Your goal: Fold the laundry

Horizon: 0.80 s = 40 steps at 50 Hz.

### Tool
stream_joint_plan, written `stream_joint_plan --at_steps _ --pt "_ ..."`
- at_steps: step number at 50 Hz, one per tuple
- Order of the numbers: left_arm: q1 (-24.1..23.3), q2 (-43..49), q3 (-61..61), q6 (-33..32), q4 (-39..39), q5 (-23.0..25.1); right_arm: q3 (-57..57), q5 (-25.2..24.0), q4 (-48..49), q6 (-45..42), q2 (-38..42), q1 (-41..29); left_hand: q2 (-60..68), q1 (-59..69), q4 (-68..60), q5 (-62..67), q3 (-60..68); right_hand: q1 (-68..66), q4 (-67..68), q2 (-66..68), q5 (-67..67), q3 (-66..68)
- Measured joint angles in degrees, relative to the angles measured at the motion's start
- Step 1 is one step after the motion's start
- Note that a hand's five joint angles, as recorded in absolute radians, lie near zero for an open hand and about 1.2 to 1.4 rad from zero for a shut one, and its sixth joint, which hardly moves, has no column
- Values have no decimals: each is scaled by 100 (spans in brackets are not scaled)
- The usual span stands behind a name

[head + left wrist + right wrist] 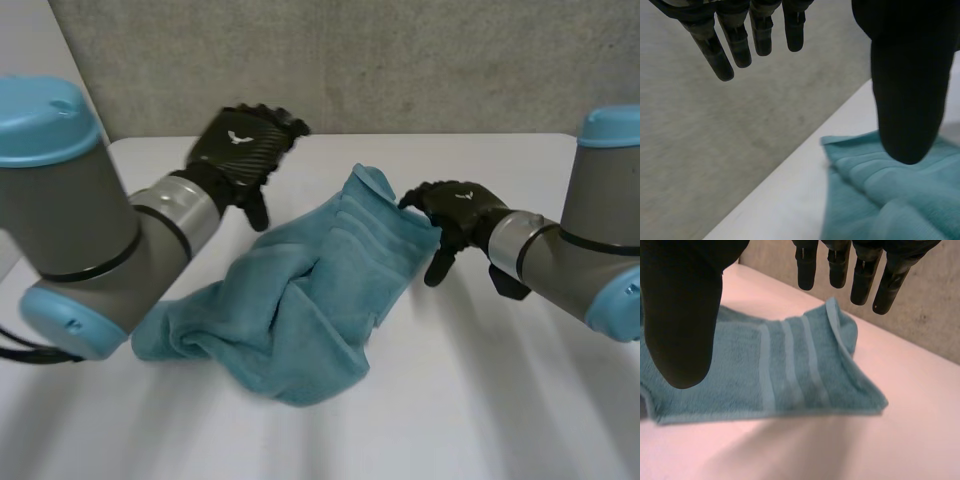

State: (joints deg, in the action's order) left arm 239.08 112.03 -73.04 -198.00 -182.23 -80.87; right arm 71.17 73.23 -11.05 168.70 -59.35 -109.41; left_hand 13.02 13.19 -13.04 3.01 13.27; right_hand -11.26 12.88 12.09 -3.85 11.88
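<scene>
Head view: nearest the camera, the smooth white table [480, 420] spans the bottom of the frame. On it, at centre, lies the crumpled teal terry towel [300, 310], bunched toward lower left. Its striped end stretches toward upper right, where one corner curls up.

The black right hand [455, 210], at centre right, is just beside that raised corner; contact cannot be told. In the right wrist view its fingers [860, 275] are straight and spread away from the thumb, gripping nothing, with the striped end flat on the table under the palm.

The black left hand [240, 145], at upper left of centre, hovers high over the table. In the left wrist view its fingers are straight and apart from the thumb, holding nothing.

Beyond the table's far edge stands a rough grey wall [420, 60].
</scene>
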Motion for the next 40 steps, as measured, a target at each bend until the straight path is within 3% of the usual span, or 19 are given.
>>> stream_joint_plan --at_steps 7,14,22,24,27,30,40 --pt "-84 1012 542 -53 151 658 708 -56 261 -46 -220 153 135 117 -131 138 105 0 0 0 0 0" --pt "-113 1696 724 -638 394 708 1117 -74 423 -169 -312 240 541 529 -532 537 507 0 0 0 0 0" --pt "-118 2052 766 -1684 476 214 1302 -171 464 -269 -322 310 1275 1260 -1239 1239 1214 0 0 0 0 0" --pt "-118 2142 789 -2048 467 -35 1303 -210 475 -280 -315 314 1879 1940 -1875 1864 1852 0 0 0 0 0" --pt "-117 2188 798 -2311 451 -177 1265 -229 481 -281 -309 308 3990 4148 -3993 3978 3960 0 0 0 0 0" --pt "-117 2161 774 -2565 365 -312 1115 -241 493 -276 -276 282 5189 5092 -5187 5130 5159 0 0 0 0 0" --pt "-136 1348 460 -2666 -905 -787 176 -226 417 -191 375 205 5633 5328 -5622 5515 5599 0 0 0 -1 0"
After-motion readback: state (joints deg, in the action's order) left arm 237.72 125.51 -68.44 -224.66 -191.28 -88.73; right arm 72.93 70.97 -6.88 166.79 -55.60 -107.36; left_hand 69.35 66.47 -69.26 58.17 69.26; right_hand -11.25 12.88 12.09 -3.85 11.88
